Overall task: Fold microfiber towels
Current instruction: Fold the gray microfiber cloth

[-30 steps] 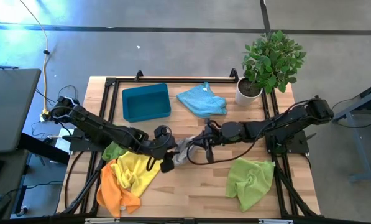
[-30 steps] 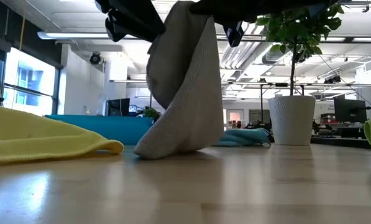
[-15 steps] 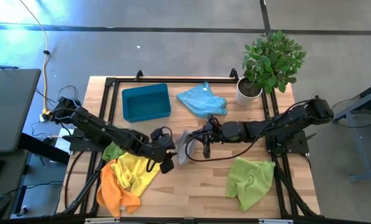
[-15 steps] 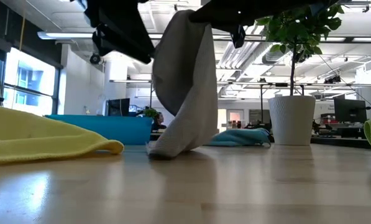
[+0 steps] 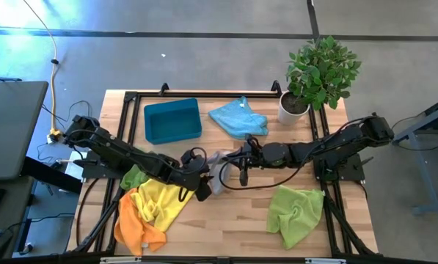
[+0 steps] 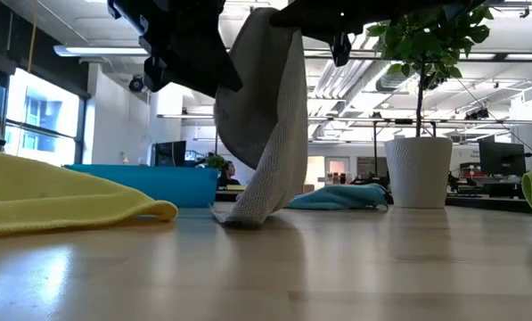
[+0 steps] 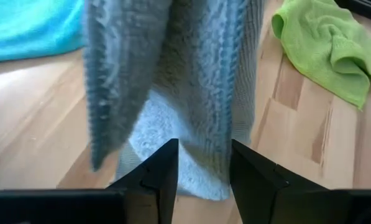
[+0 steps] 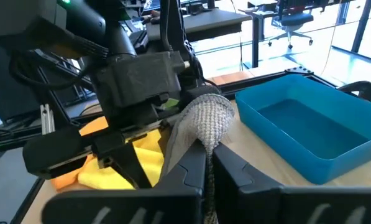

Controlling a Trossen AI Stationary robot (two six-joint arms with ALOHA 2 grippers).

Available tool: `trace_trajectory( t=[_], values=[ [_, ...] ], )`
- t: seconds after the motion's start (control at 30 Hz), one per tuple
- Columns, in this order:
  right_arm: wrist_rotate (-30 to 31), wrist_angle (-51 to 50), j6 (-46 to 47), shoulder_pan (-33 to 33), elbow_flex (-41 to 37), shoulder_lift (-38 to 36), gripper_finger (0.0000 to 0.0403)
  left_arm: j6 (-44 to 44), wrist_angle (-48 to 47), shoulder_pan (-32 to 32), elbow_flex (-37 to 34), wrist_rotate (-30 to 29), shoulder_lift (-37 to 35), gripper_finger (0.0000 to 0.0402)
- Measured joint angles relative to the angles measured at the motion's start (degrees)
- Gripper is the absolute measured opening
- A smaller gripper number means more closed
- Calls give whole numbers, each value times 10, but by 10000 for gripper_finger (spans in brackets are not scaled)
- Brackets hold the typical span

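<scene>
A grey microfiber towel (image 6: 266, 116) hangs from my right gripper (image 5: 230, 162), which is shut on its top near the table's middle. Its lower end (image 6: 239, 217) rests on the wood. My left gripper (image 7: 204, 171) is open, low beside the towel's hanging part (image 7: 191, 93) and pointing slantwise down at it; in the high view this gripper (image 5: 204, 188) is just left of the cloth (image 5: 217, 174). Yellow (image 5: 160, 202), orange (image 5: 138, 231) and green (image 5: 134, 177) towels lie under the left arm. My right gripper pinches a bunched fold at the towel's top (image 8: 205, 121) between its two fingers, coming nearly level from the table's right. The cloth humps over the fingertips and hangs slack below them, its bottom end on the table. My left gripper: I cannot tell whether its fingertips touch the hanging cloth.
A teal tray (image 5: 172, 121) stands at the far left, with a light blue towel (image 5: 238, 117) beside it. A potted plant (image 5: 314, 73) fills the far right corner. A lime green towel (image 5: 298, 213) lies near right. Bare wood shows at the near middle.
My left gripper has come down and rolled, staying close to the hanging grey towel. The towel's lower part has drawn in narrower, and its end on the table covers less wood than before. My right gripper has kept its place, still shut on the top.
</scene>
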Motion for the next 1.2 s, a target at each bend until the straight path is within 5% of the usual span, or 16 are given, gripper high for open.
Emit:
trace_trajectory(
  t=[0.4, 0.6, 0.83, 1.0, 1.2],
  values=[
    [-1, 2, 6, 0, 0, 0, 1, 5, -11, 4, 0, -6, 0, 5],
    [-11, -13, 22, 0, 0, 0, 35, 5, -13, -2, 0, 88, -2, 2],
    [-112, -115, 97, 0, 0, 0, 121, 5, -72, -4, 0, 255, -2, 1],
    [-146, -184, 131, 0, 0, 0, 141, 20, -185, -4, 0, 266, -2, 1],
    [-145, -178, 20, -1, 0, 0, 141, 107, -260, -4, 0, 260, -2, 1]
  ],
)
